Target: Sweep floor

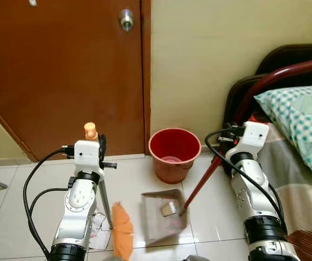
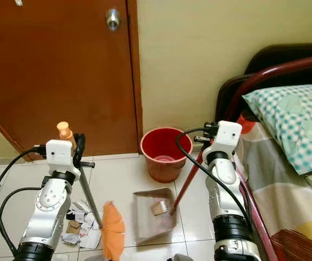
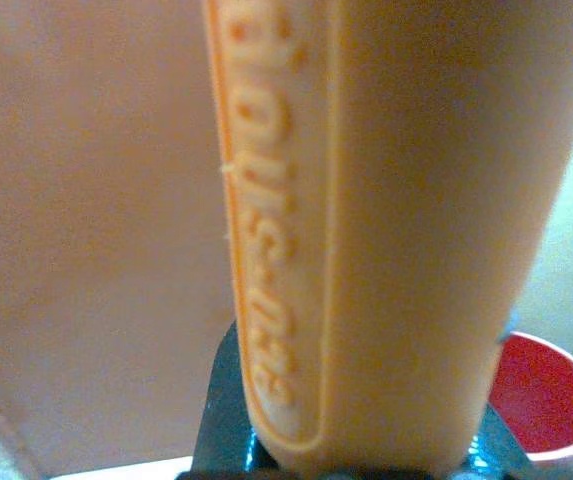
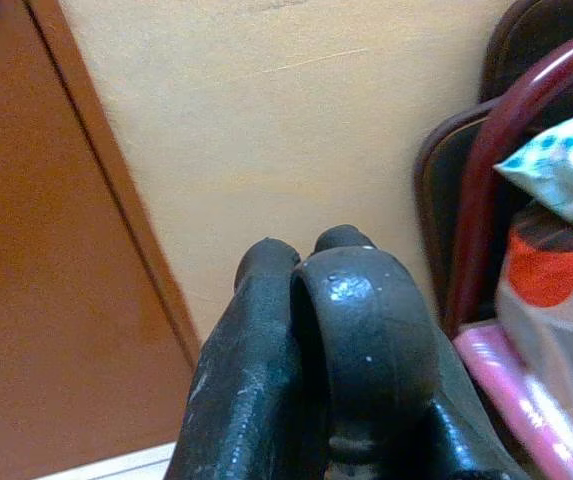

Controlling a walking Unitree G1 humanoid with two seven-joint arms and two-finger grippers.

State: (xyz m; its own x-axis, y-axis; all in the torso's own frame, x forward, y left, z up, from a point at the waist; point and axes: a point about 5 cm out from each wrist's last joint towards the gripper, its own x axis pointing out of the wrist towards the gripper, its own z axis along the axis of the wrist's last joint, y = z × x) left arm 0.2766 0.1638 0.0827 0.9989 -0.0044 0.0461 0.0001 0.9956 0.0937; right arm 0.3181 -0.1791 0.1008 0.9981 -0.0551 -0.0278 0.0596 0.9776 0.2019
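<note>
Scene: a tiled floor [image 1: 30,185] before a brown wooden door [image 1: 63,70] and a cream wall, with a bed [image 2: 292,179] on the robot's right.

Left gripper [image 1: 97,145]: raised at about the level of the door's foot, its black fingers closed around the orange grip at the top of the broom handle [image 1: 91,131]; in the left wrist view the grip [image 3: 386,230], with raised lettering, stands directly between the fingers.

Broom: a grey shaft slopes down from the left gripper to the orange broom head [image 2: 112,234], which rests on the floor just beside the dustpan's left edge.

Right gripper [image 1: 229,134]: held near the bed's headboard, at the top of the dustpan's red handle [image 1: 205,179]; in the right wrist view the fingers [image 4: 366,340] lie pressed together, and whether they clasp the handle cannot be told.

Dustpan [image 1: 164,217]: a grey pan flat on the floor between the two arms, carrying a small scrap [image 1: 169,209].

Rubbish [image 2: 78,225]: crumpled paper scraps on the floor near the left arm, left of the broom head.

Bucket [image 1: 174,154]: red, upright against the wall, just beyond the dustpan.

Bedding: a checked teal pillow [image 1: 300,117] lies on the bed beside a dark red curved rail [image 1: 286,73].
</note>
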